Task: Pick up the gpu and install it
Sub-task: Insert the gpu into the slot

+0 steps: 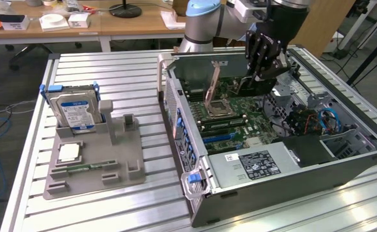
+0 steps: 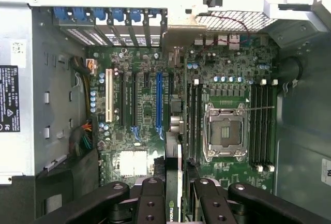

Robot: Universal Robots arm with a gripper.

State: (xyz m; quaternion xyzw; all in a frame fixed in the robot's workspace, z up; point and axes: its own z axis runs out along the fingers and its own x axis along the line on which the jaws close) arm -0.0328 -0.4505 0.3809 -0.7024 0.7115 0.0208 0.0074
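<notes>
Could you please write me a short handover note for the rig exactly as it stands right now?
Hand: shut on the gpu, held edge-on above the motherboard inside the open computer case.
Gpu position: over the expansion slots, beside the empty CPU socket; whether it touches a slot cannot be told.
Done: gpu picked up and carried into the case.
Left: seat it in its slot and release.
On the grey holder outside the case: the hard drive, upright.
</notes>
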